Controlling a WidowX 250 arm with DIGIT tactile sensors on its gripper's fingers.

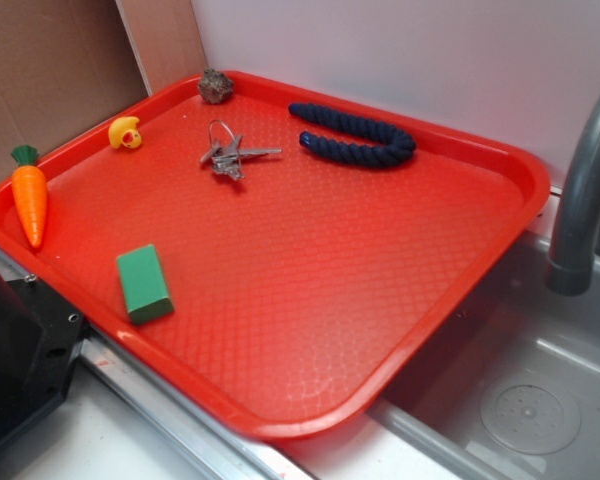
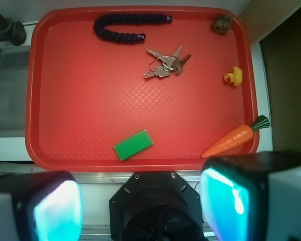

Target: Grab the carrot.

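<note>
Seen from the exterior camera, the carrot (image 1: 30, 203) lies at the far left of the red tray (image 1: 310, 300), resting on the sloped rim with its dark green top pointing toward the back and its orange tip toward the front. Just right of it and nearer the front edge sits a green block (image 1: 143, 284), flat on the tray floor and clear of the carrot. Behind these, a small yellow rubber duck (image 1: 126, 132) stands near the back-left rim, and further right a brownish lump (image 1: 216, 87) sits in the back corner. A bunch of keys (image 1: 228, 155) lies on the tray floor to the right of the duck, and beyond it a dark blue rope (image 1: 355, 136) curves into a U along the back edge. At the far right a grey faucet (image 1: 583, 205) arches over a metal sink (image 1: 520, 400) beside the tray. In the wrist view the gripper (image 2: 140, 211) hangs over the near edge of the tray with its two fingers (image 2: 55, 211) spread wide apart and nothing between them; there the carrot (image 2: 234, 138) lies on the tray's lower right rim, just ahead of the right-hand finger and untouched.
</note>
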